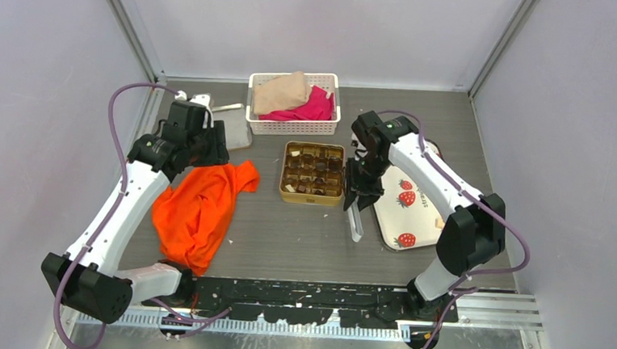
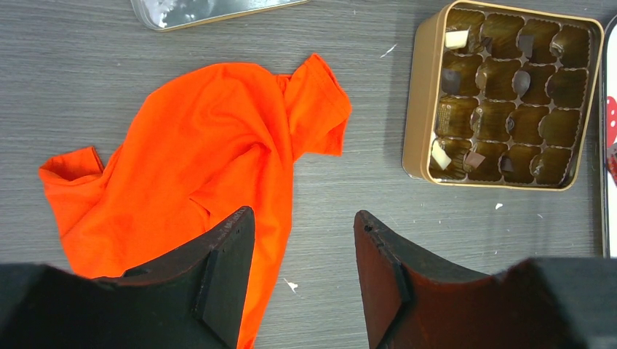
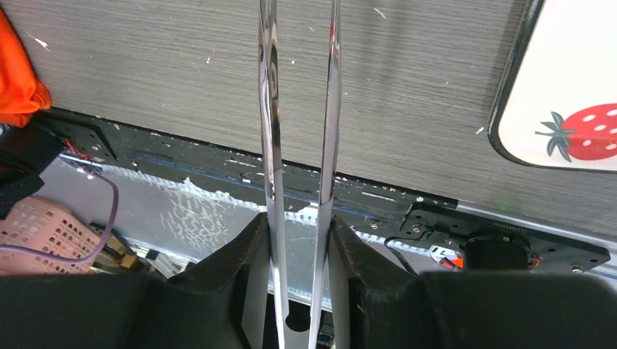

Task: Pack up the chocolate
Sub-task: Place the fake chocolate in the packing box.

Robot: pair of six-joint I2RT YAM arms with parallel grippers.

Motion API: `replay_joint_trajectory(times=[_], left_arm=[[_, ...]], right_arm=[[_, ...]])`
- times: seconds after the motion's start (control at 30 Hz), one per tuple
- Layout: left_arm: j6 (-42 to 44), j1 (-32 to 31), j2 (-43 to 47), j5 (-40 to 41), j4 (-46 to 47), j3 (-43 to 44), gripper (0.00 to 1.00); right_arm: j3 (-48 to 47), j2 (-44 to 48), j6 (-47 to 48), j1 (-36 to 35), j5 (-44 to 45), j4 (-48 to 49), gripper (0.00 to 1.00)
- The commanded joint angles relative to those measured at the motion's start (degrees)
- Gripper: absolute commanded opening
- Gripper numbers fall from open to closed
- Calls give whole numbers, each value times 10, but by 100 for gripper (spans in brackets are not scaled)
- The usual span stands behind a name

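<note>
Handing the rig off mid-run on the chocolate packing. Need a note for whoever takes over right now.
Pincers: the left pincer is open and empty above the crumpled orange cloth shirt. The right pincer is shut on the shiny metal tongs, beside the white strawberry-print tray.
Things: about ten small dark and cream chocolate pieces sit in the brown cells of the gold square tin.
Done: the tin is partly filled.
Left: several cells are empty. The arm hides part of the tray, so what remains there cannot be confirmed.
</note>
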State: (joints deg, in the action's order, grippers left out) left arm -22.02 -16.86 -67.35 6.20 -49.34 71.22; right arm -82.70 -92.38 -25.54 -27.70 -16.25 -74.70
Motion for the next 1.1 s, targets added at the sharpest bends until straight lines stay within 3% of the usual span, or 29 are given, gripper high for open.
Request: replay_joint_trajectory(times=[0.0, 0.83, 1.0, 1.07], left_arm=[[2, 3, 18, 6, 20, 27, 54], [7, 3, 31, 22, 18, 27, 54], [13, 4, 34, 26, 17, 27, 54], [13, 5, 33, 26, 18, 26, 54]], right_arm=[[-38, -14, 21, -21, -8, -15, 1], [-80, -100, 24, -29, 23, 13, 5], [-87, -114, 31, -32, 19, 7, 9], [-90, -116, 32, -33, 20, 7, 18]])
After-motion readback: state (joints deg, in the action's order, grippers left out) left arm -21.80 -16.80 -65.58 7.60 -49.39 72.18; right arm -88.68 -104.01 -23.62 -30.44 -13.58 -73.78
